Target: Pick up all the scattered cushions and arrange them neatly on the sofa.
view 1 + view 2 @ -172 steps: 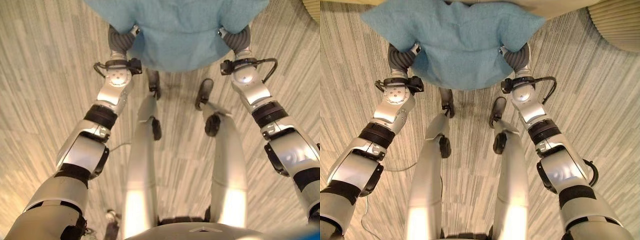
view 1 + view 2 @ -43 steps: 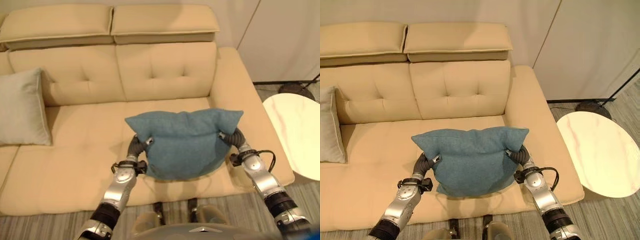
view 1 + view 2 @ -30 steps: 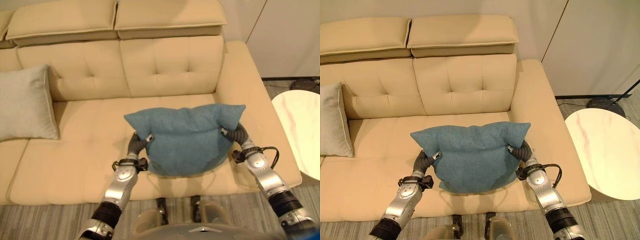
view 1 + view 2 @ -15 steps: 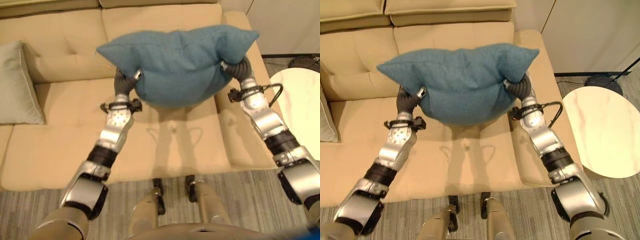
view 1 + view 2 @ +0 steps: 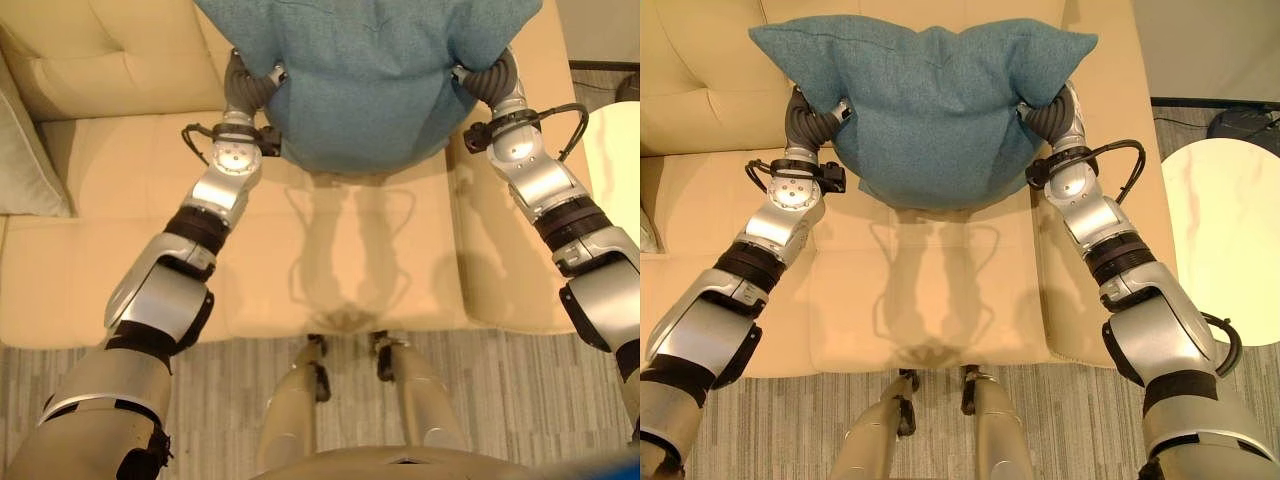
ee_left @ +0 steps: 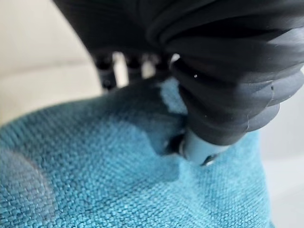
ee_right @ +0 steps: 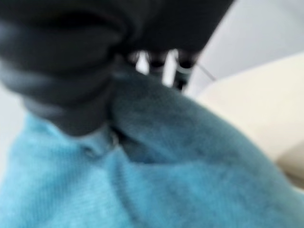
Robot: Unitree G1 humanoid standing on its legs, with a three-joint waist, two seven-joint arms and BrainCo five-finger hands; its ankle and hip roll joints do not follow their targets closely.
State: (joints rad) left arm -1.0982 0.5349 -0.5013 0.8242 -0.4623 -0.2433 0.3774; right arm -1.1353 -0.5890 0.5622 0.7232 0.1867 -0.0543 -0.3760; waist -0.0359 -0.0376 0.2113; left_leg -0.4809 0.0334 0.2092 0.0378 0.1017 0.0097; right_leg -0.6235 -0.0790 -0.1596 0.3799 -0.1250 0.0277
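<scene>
Beige sofa [image 5: 940,300], teal cushion [image 5: 925,100] above seat, striped carpet [image 5: 790,420]

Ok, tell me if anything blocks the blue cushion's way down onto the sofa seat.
Nothing visible does. The blue cushion hangs between the left hand and right hand, above a bare stretch of sofa seat. The grey cushion sits far to the left.

Two cushions are counted: one teal cushion [image 5: 925,100], raised over the seat, and one pale grey cushion [image 5: 25,150], seen in part at the sofa's left end; one cream sofa [image 5: 940,300] is counted; one round white table [image 5: 1230,230] is seen to the right; two robot hands are counted, a left hand [image 5: 810,115] and a right hand [image 5: 1050,110].
</scene>
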